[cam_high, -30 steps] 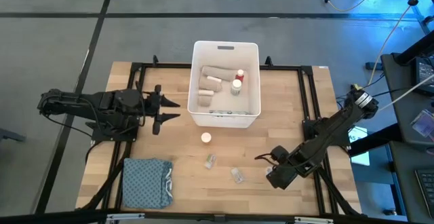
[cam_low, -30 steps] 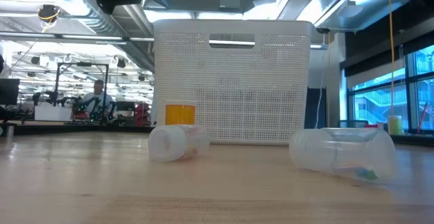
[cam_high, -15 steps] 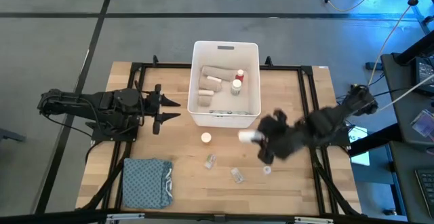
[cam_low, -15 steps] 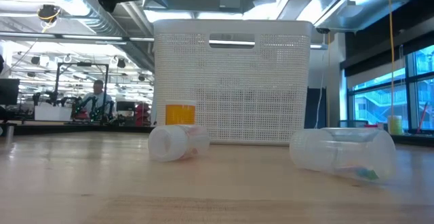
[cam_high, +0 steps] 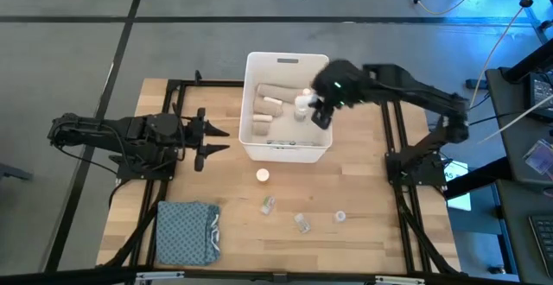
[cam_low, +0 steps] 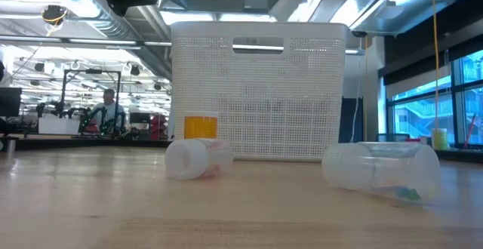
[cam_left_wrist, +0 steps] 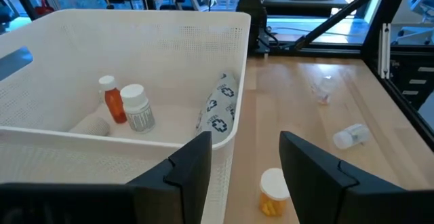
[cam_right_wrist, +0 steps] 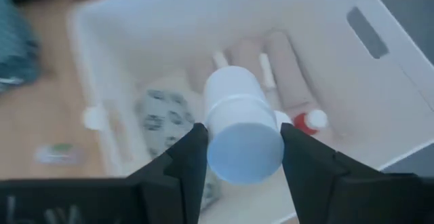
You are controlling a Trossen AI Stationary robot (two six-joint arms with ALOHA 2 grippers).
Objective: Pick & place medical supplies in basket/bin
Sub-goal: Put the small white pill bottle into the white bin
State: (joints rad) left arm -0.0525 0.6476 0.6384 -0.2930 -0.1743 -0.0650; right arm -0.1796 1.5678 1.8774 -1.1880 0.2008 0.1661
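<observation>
Now my right claw (cam_right_wrist: 237, 157) squeezes a white plastic pill bottle (cam_right_wrist: 242, 132) over the big white plastic tub (cam_high: 286, 149), and dropping it too early or crooked could bounce it onto the bottles inside, while my left claw (cam_left_wrist: 244, 163) waits part open, holding nothing.

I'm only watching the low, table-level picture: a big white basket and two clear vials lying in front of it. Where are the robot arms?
Observer: The right gripper hangs over the white basket, its fingers shut on a white bottle.
Operator: And the other one?
Observer: The left gripper waits beside the basket, holding nothing.
Operator: What's inside the basket?
Observer: Beige bandage rolls, a red-capped bottle and a dotted packet.
Operator: Anything else left on the table?
Observer: A folded blue cloth near the front corner on the left arm's side.
</observation>
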